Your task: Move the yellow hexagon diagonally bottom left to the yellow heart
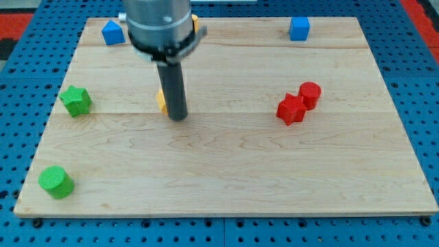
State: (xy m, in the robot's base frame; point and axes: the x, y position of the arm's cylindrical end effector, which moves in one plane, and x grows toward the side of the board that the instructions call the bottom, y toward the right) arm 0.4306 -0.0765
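Observation:
My tip (178, 116) rests on the wooden board (226, 178) left of centre. A yellow block (161, 101), mostly hidden behind the rod, touches the rod's left side; its shape cannot be made out. Another yellow block (195, 25) peeks out at the view's top behind the arm's grey housing (159, 24); its shape is hidden too.
A blue block (112, 32) sits at the top left and a blue cube (299, 29) at the top right. A green star (76, 101) lies at the left edge, a green cylinder (55, 182) at the bottom left. A red star-like block (291, 109) touches a red cylinder (309, 94) right of centre.

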